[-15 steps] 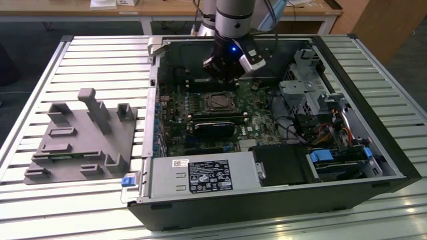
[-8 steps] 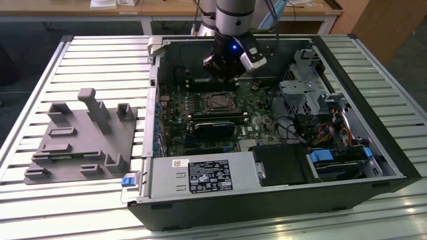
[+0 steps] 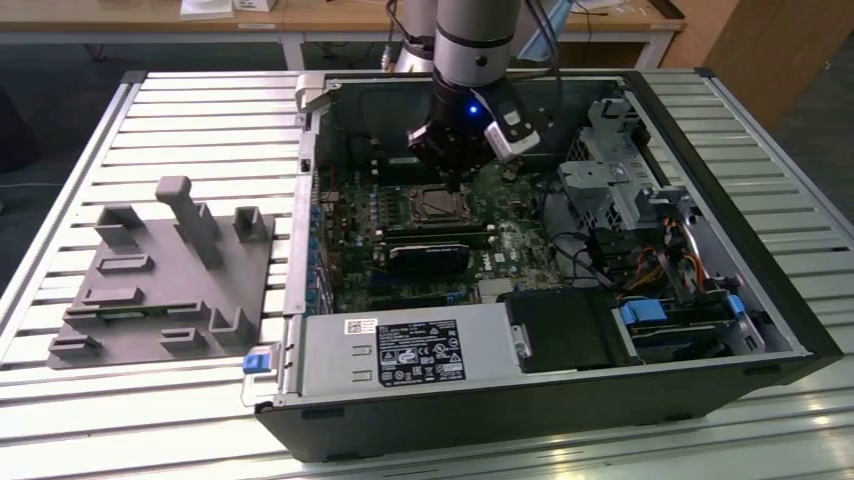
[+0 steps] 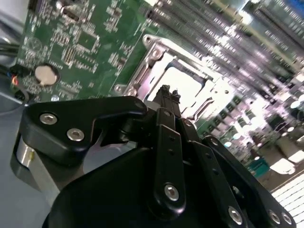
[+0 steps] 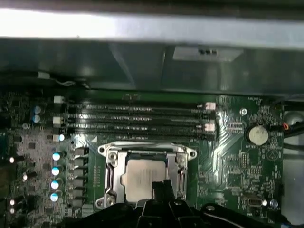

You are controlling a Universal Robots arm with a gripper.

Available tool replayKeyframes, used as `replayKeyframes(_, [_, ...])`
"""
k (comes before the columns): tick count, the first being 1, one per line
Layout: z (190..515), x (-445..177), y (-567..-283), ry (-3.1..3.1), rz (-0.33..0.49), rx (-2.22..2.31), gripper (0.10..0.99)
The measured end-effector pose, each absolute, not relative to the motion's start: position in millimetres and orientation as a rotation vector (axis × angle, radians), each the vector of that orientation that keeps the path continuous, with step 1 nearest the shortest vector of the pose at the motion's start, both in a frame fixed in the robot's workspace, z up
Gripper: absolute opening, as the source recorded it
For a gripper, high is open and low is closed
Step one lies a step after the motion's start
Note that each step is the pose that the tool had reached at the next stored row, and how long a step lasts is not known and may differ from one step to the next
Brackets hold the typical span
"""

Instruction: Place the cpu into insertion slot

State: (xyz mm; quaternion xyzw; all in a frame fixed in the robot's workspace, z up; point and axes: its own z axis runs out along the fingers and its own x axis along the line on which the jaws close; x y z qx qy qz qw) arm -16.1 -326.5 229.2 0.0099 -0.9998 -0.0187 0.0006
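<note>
Cpu (image 5: 142,178) sat in the insertion slot (image 5: 110,164), directly below my hand (image 5: 161,187). The hand was closed. I'd lift straight up, no sideways drag.

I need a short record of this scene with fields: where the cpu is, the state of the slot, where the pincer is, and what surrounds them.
cpu: lies flat inside the socket frame, silver top up, in both wrist views
insertion slot: metal frame around the chip, on the green board
pincer: directly above the socket, tips close to the chip; grip closed
memory slots: long, beside the socket
computer case: open, lying on a slatted table
</note>
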Motion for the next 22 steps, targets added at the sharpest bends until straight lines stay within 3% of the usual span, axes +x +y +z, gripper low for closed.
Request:
replayKeyframes(6, [229,-14,-335,-3.127,-0.142,0.031,0.106])
replayKeyframes(22, [228,-16,-369,-3.125,-0.142,0.030,0.106])
